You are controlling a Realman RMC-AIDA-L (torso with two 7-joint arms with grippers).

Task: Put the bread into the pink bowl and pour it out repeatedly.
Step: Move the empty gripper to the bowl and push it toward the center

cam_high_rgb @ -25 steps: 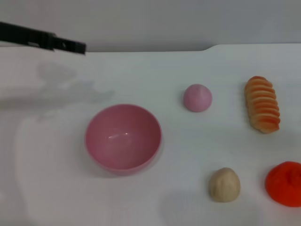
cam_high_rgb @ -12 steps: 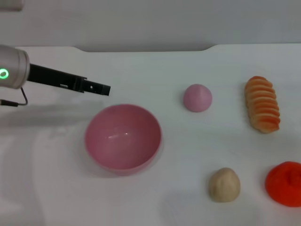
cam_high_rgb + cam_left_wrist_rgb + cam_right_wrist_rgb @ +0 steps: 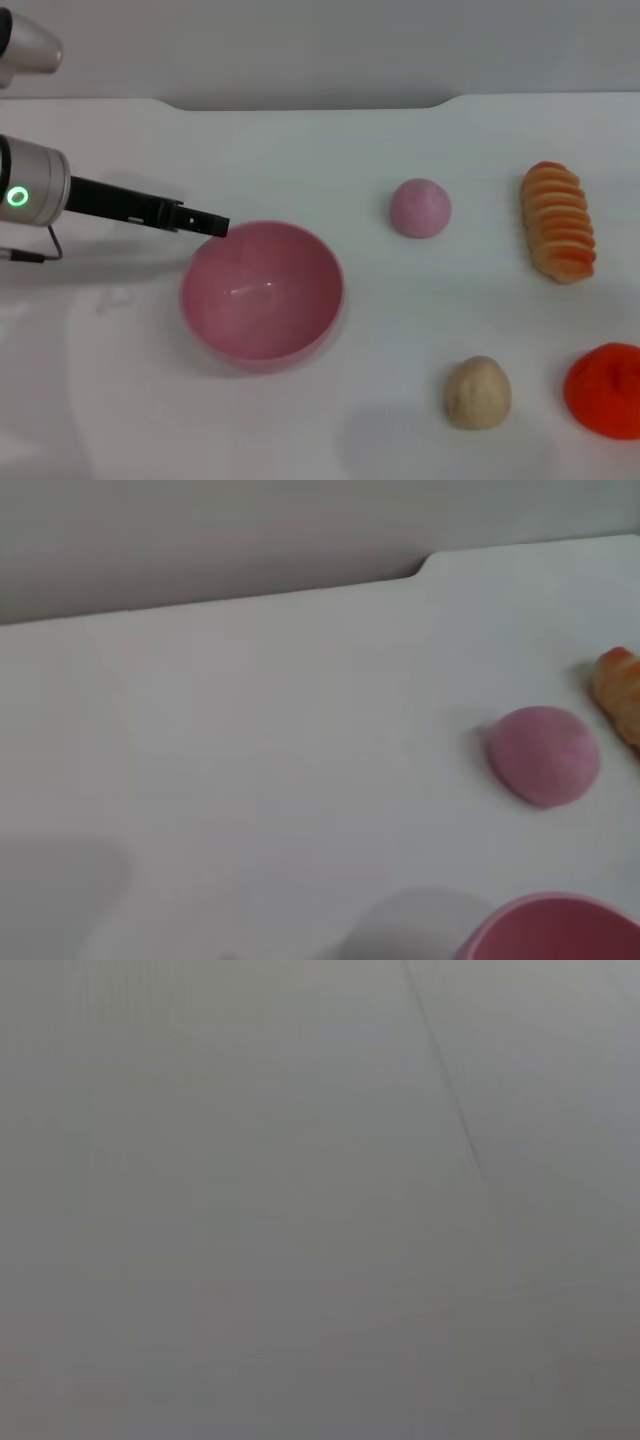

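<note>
Left gripper (image 3: 215, 225) hung right at the pink bowl (image 3: 262, 290)'s far-left rim, probably lining up to steady it; couldn't tell if its jaws were spread. The bread (image 3: 558, 221) lay well off on the table (image 3: 320, 140), far across from them, untouched.

White table (image 3: 300, 150), pink bowl (image 3: 262, 292) in the middle, small pink dome (image 3: 420, 207), bread (image 3: 557, 221) by the right edge, beige lump (image 3: 477, 392), red blob (image 3: 606, 389) at the right edge
</note>
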